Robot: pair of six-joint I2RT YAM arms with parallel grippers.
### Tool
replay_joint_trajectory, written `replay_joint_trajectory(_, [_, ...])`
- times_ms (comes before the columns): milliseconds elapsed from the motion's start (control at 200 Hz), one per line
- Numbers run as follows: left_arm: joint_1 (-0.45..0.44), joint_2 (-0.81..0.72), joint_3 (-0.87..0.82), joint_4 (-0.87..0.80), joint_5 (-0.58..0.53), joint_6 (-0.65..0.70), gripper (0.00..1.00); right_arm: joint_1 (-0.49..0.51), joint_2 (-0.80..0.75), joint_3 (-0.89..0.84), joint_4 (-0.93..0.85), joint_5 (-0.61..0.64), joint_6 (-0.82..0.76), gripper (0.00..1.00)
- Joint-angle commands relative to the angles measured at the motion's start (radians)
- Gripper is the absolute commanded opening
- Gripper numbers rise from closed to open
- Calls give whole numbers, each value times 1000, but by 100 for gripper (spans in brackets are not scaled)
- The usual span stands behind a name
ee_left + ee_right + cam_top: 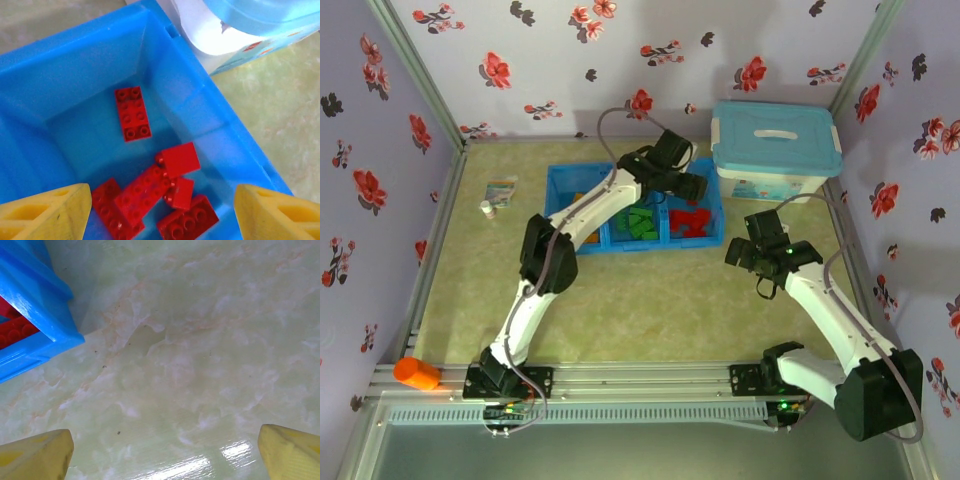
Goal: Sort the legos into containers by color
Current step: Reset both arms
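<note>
Loose red legos [150, 190] lie in the tray's [90, 65] right compartment, with the left end effector [162, 212] wide and empty above them. The right end effector [165, 455] is wide over the desk [200, 340]. Legos are probably light, rigid and slick; pinch across the narrow flat sides.

High fixed camera at the near edge looks down over the whole table [650, 300]. Left wrist camera looks steeply down, close, into the blue tray [90, 65]. Right wrist camera faces bare tabletop at close range — the tray's red-brick end shows in all three.
</note>
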Motion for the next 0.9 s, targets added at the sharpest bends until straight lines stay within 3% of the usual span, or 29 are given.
replay_joint_trajectory(0, [2,-213,-150,94,-41,28,75,-6,-15,37,47,3,-69,96])
replay_joint_trajectory(145, [4,-503,-537,298,-194,56,76,-6,-81,-6,184,96,-181,94])
replay_joint_trajectory(305, [31,-818,-968,492,-541,72,84,-6,-159,-134,415,269,-287,96])
replay_joint_trajectory(440, [66,-1015,-1264,598,-844,116,94,-8,-146,-183,499,364,-329,99])
replay_joint_trajectory(700, [128,-1212,-1548,699,-1173,236,98,-7,-61,-239,550,469,-347,99])
replay_joint_trajectory(895, [186,-1208,-1651,716,-1238,212,100,-8,-179,-379,632,457,-339,95])
